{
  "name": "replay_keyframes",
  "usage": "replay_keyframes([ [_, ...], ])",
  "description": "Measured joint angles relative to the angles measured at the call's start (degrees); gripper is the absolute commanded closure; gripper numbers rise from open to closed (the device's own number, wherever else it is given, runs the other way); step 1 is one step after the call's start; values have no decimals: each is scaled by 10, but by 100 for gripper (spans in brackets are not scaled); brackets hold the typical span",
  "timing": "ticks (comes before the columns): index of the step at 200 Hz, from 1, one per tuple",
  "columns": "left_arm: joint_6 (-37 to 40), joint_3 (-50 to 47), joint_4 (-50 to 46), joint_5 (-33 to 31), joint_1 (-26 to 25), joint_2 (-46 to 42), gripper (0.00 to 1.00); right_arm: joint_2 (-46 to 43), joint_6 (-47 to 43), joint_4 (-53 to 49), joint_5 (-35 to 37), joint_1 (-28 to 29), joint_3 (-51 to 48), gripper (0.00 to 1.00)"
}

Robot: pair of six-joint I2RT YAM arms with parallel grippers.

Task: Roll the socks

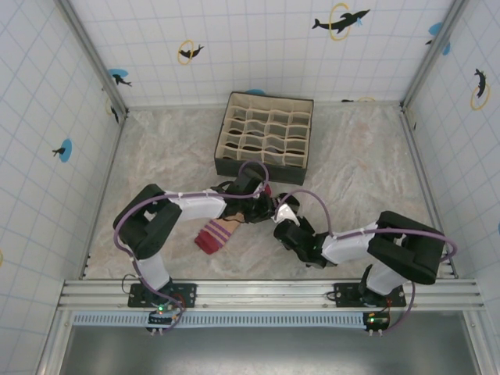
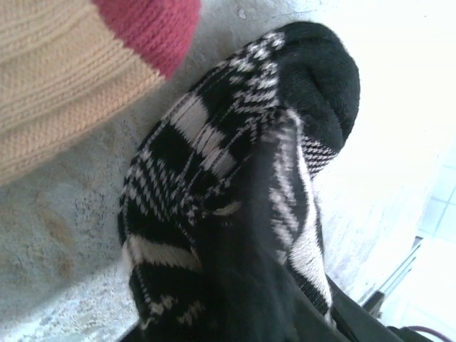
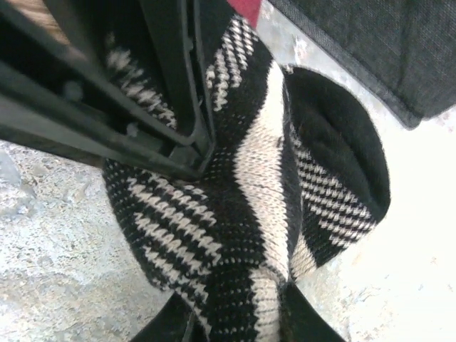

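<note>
The black-and-white striped sock (image 3: 235,214) lies bunched and folded on the table between both grippers. My right gripper (image 3: 239,328) is shut on its near end, with fabric pinched between the two dark fingers. My left gripper (image 1: 262,209) meets it from the left; its black fingers (image 3: 178,85) press into the sock's far part. In the left wrist view one dark finger (image 2: 253,242) runs up the middle of the striped sock (image 2: 185,178), and the jaw gap is hidden by fabric. The peach sock (image 1: 219,233) lies flat just left of it, its red end (image 2: 153,28) close by.
A dark fabric organiser box (image 1: 266,133) with several cream compartments stands behind the grippers, its wall (image 3: 370,50) close to the striped sock. Tiled walls enclose the marbled table (image 1: 367,172) on three sides.
</note>
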Motion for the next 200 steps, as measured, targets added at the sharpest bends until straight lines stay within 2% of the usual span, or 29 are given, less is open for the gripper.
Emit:
replay_keyframes([
  [10, 2, -1, 0, 1, 0, 0, 48, -5, 5, 5, -13, -7, -5, 95],
  [18, 3, -2, 0, 3, 0, 0, 41, -10, 9, 9, -24, -14, -9, 95],
  [61, 2, -3, -1, 4, 0, -3, 29, -35, 31, 24, -100, -59, -26, 97],
  [140, 10, -21, 57, 3, 0, -69, 28, -40, 100, 59, -364, -220, -26, 95],
  [200, 26, -24, 63, -19, 0, -54, 33, -21, 177, 65, -555, -313, -22, 94],
])
